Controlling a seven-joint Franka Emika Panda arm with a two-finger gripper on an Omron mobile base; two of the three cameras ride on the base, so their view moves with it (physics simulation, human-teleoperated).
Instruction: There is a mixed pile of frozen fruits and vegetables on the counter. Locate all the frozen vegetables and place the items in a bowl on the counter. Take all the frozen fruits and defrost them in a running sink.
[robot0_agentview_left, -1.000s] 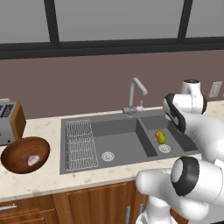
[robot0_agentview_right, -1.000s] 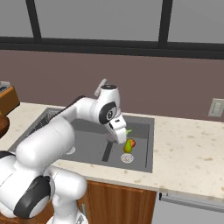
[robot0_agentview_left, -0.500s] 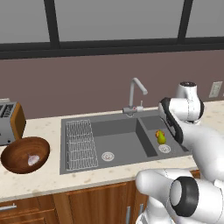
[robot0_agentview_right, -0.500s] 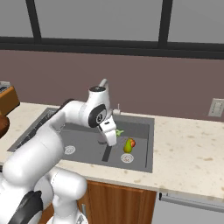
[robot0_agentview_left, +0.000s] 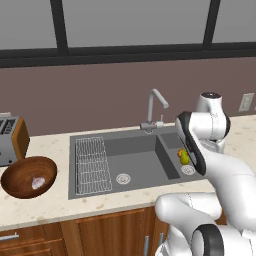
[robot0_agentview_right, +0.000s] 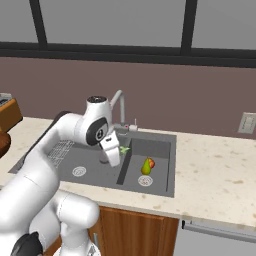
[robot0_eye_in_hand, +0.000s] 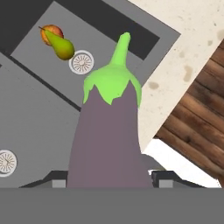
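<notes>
1. The purple eggplant (robot0_eye_in_hand: 109, 131), green cap pointing away from the hand, sits clamped between the gripper (robot0_eye_in_hand: 109, 179) fingers, held above the dark grey sink (robot0_agentview_left: 130, 165) near the wall between its two basins

2. Judged by its look, the eggplant is a light, stiff, smooth-skinned piece, likely slick if frozen; the thick lower body, where the fingers grip it now, seems the safest hold, not the thin stem

3. Both fruits lie in the smaller basin: a yellow-green pear (robot0_agentview_right: 146, 166) with a round orange piece (robot0_eye_in_hand: 51, 32) touching it, just beside the drain

4. The wooden bowl (robot0_agentview_left: 29, 176) waits on the beige speckled worktop (robot0_agentview_left: 55, 207) left of the sink, well apart from the gripper, with a pale bulb (robot0_agentview_left: 38, 183) inside and a toaster (robot0_agentview_left: 12, 141) just behind

5. A curved silver tap (robot0_agentview_left: 155, 107) stands behind the sink; whether water runs cannot be told
</notes>
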